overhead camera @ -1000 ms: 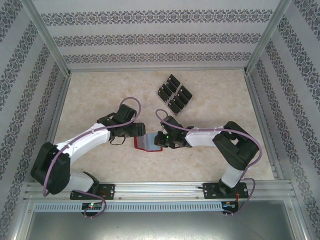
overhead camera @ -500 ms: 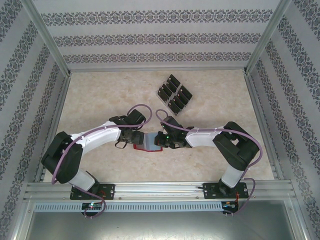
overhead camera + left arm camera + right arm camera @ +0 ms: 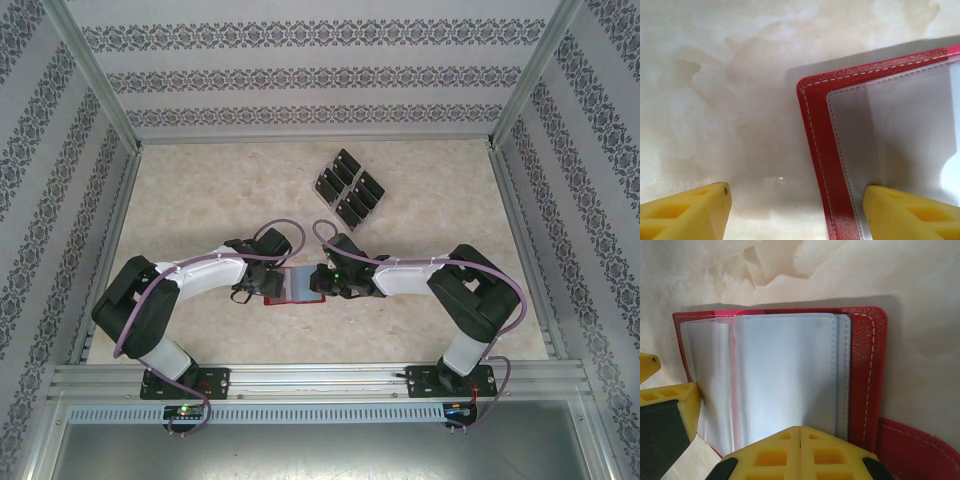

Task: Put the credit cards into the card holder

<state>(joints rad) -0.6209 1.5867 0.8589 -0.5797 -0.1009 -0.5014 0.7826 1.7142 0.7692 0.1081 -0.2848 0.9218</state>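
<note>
The red wallet lies open on the surface under the shut right jaws, and if the well-open, empty left jaws straddling its edge slip, it may fold shut, cards well apart.

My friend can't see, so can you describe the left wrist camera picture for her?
An open red card holder with white stitching and a grey inside lies on a pale marbled table. The left gripper is open, one yellow finger on each side of its red edge.
</note>
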